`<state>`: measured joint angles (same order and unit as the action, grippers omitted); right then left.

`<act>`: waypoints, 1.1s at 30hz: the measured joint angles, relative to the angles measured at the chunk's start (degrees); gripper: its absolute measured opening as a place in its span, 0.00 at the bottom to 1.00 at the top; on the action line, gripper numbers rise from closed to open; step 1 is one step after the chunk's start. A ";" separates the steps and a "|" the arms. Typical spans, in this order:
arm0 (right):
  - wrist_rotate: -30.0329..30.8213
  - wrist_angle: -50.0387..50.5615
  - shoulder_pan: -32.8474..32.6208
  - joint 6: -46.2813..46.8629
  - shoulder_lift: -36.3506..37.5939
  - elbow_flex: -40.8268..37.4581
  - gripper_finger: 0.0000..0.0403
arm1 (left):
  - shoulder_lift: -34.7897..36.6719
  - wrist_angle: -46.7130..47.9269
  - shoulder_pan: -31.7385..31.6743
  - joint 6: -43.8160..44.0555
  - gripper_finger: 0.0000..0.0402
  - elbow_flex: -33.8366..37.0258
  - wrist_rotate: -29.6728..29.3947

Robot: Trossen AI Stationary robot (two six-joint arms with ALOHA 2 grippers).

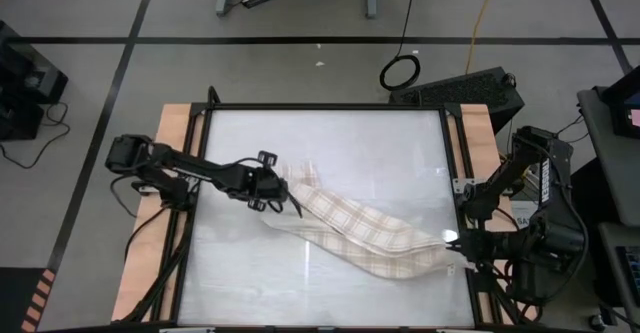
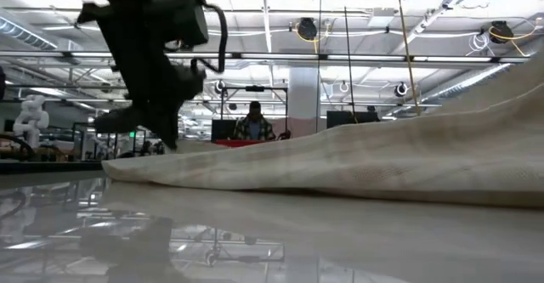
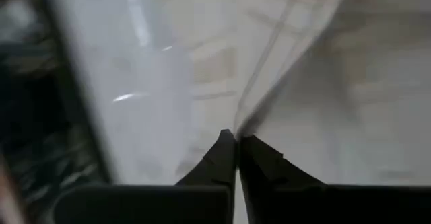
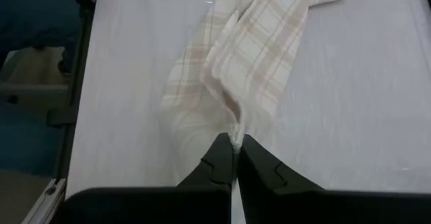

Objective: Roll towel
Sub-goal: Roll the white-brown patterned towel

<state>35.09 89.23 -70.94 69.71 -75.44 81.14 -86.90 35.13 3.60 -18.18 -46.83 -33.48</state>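
Observation:
The towel (image 1: pixel 355 231), cream with a tan plaid grid, stretches slantwise across the glossy table from the left centre to the near right. My left gripper (image 1: pixel 292 201) is shut at its left end, low over the table. My right gripper (image 1: pixel 453 243) is shut on its right end near the table's right edge and holds that end up. In the low view the towel (image 2: pixel 382 160) climbs from the table at the left toward the right. My left gripper pinches an edge of the towel's left end (image 3: pixel 244 124) between its two fingertips, coming slanting down from the table's left. That end stays low at the table; one layer or several, I cannot tell. My right gripper pinches a bunched fold at the towel's right end (image 4: pixel 236 131) between its two fingers, slanting down from the table's right side. That end is lifted clear, and the cloth runs down and away from the fingers onto the table (image 4: pixel 377 83).
Black frame rails (image 1: pixel 455 173) and wooden side boards (image 1: pixel 172 133) border the table left and right. Bare table surface (image 1: pixel 350 143) lies beyond the towel and at the near left. A person (image 2: pixel 253 123) sits far behind the table in the low view.

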 joint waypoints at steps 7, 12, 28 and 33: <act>2.91 0.66 0.17 0.09 -0.02 0.00 0.00 | 9.51 17.19 6.74 15.10 0.01 -8.43 -6.36; 3.30 0.76 1.54 -0.15 -0.02 -0.02 0.00 | 13.98 29.52 14.08 27.19 0.01 -15.40 -4.72; 12.96 0.86 11.73 -18.19 1.26 -0.02 0.00 | 15.84 54.63 18.45 58.08 0.01 -29.51 -19.13; 0.11 0.79 10.69 -12.76 2.60 -0.02 0.00 | 15.76 54.77 18.44 58.43 0.01 -28.44 -11.86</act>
<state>35.19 90.03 -60.25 56.96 -72.84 81.12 -71.13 89.91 22.04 40.25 -75.27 -45.34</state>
